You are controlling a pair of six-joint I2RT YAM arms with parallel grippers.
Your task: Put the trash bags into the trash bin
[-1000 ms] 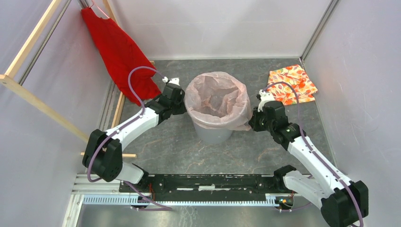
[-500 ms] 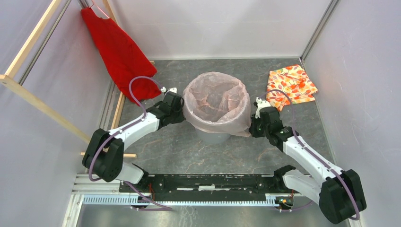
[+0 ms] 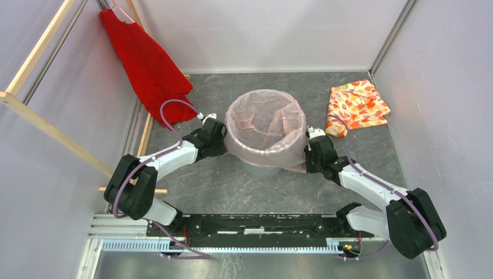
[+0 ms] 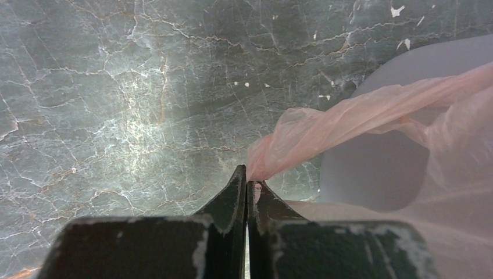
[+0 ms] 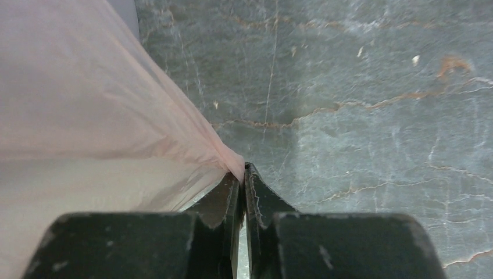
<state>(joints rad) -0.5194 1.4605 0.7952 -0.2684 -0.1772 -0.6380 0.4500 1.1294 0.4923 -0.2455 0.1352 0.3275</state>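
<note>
The bag (image 3: 264,122) is draped over the bin (image 3: 263,170), mid-scene, its mouth turned outside the rim. Its hem is pinched on opposite sides by the clenched left gripper (image 4: 246,183) and right gripper (image 5: 243,174), probably so the skirt is drawn down evenly.

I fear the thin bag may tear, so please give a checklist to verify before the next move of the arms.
1. The left claw is shut on the trash bag edge: ok.
2. The right claw is shut on the opposite edge: ok.
3. Bag mouth lies open over the trash bin rim: ok.
4. Bag bottom reaches the bin floor: cannot tell.
5. The floral cloth and red garment lie apart from the bin: ok.
</note>
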